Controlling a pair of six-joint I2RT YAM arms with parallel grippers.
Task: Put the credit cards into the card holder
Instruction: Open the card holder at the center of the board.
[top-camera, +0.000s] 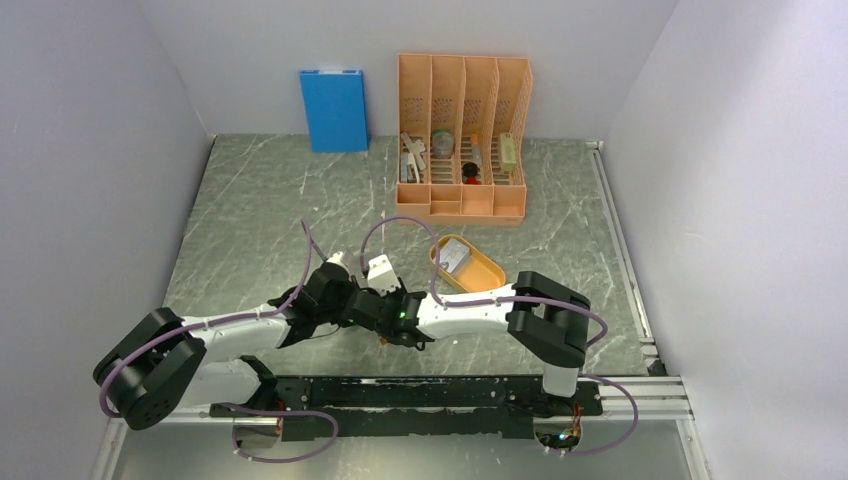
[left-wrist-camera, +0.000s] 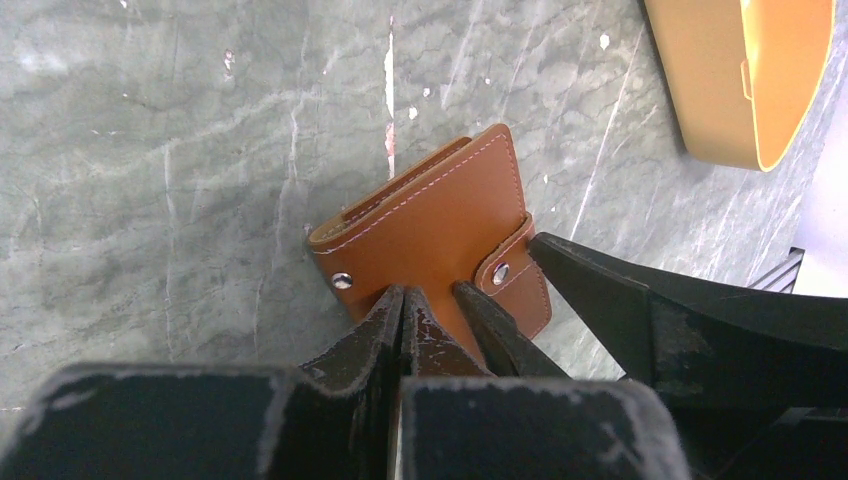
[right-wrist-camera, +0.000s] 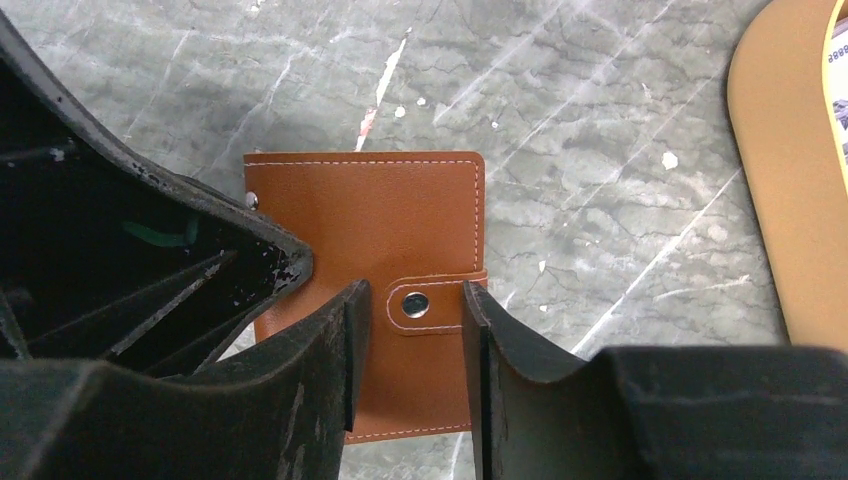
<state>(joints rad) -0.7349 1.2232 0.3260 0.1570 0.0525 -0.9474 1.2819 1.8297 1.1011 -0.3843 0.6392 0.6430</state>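
Card holder (right-wrist-camera: 380, 220) is closed: tan-brown leather, white stitching.

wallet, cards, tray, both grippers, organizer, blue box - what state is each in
wallet: folded shut, flat on the table, tab across its cover
cards: lying in the tray
tray: upright, holding the cards
left gripper: shut, at the wallet's edge
right gripper: open, astride the tab
organizer: standing, small items in its slots
blue box: standing on end
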